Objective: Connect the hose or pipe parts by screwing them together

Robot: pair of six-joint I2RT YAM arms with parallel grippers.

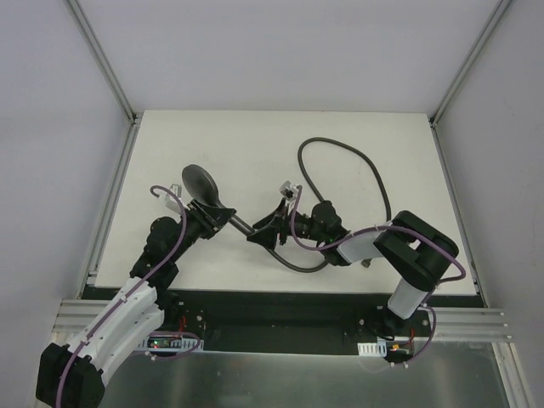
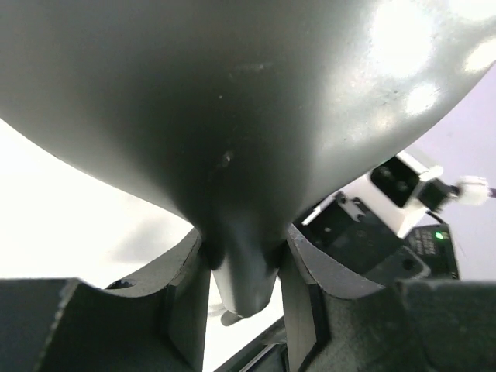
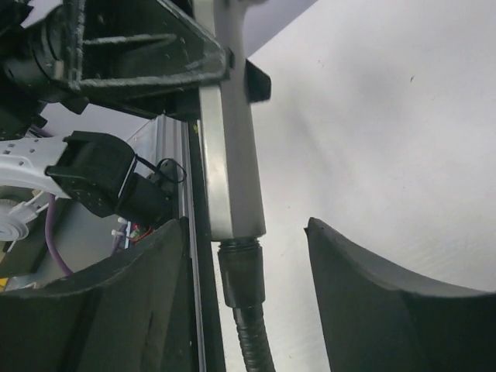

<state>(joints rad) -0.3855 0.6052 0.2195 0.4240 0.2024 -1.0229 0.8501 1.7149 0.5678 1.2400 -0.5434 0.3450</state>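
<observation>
Our left pincer (image 2: 244, 260) is clamped on the shower head (image 2: 232, 116). Its two fingers (image 2: 186, 310) press either side of the narrow neck, where the round head tapers into the handle (image 1: 242, 223). From above, the head points toward the far left corner of the bench (image 1: 170, 136), and the handle runs out to the right, toward the middle of the bench.

There our right pincer (image 3: 246, 232) stands open around the handle's end. One finger sits on each side of the hose fitting (image 3: 242, 271), and a gap shows on both sides, so nothing is gripped. The fitting sits against the end of the handle and in line with it. We cannot tell how far it is threaded on.

The hose (image 1: 297, 269) leaves the fitting and dips toward the near edge. It then sweeps in a wide loop over the right half of the bench, up near the far edge and back toward the near edge. We see its other end just on the near side of the right forearm.

A purple cable (image 1: 180, 229) runs along the left arm, and a metal rail (image 1: 476, 323) lies along the near edge.
</observation>
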